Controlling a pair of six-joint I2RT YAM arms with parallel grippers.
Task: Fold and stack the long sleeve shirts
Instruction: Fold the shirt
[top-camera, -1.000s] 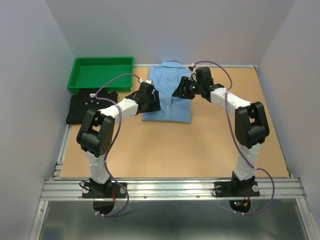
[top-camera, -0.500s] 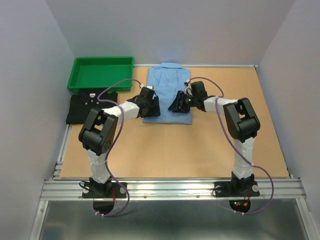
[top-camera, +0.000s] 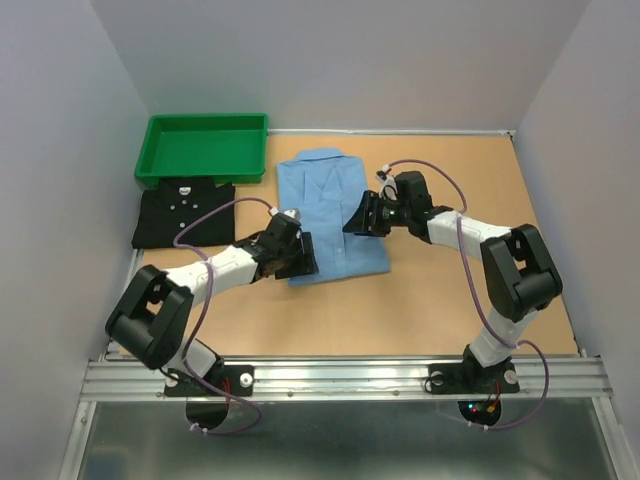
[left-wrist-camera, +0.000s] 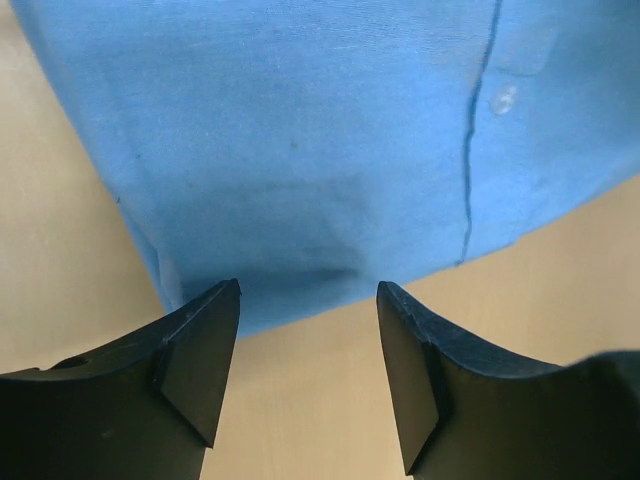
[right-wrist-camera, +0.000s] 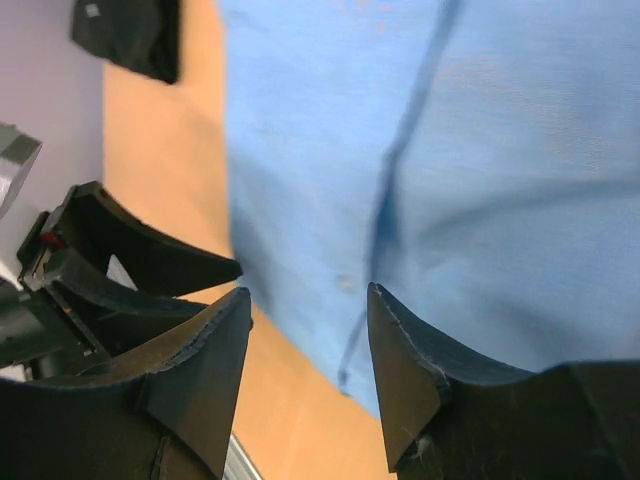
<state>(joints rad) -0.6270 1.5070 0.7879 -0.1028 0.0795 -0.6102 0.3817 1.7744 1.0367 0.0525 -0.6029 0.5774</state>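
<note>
The light blue shirt (top-camera: 325, 212) lies folded, collar to the back, in the middle of the table. The black shirt (top-camera: 185, 213) lies folded at the left, just in front of the green tray. My left gripper (top-camera: 302, 258) is open and low at the blue shirt's near left corner. In the left wrist view the blue shirt's (left-wrist-camera: 300, 130) hem lies just beyond the open gripper (left-wrist-camera: 308, 292), with bare table between the jaws. My right gripper (top-camera: 360, 220) is open over the shirt's right edge. In the right wrist view the open gripper (right-wrist-camera: 308, 298) is above blue cloth (right-wrist-camera: 480, 150).
A green plastic tray (top-camera: 205, 148) stands at the back left, touching the black shirt's far edge. The brown table top (top-camera: 420, 310) is ringed by grey walls at the left, back and right. A metal rail (top-camera: 340, 378) runs along the near edge.
The blue shirt has slid toward the near edge and turned slightly. The left arm drew back and lower along with it. The right gripper moved nearer too.
</note>
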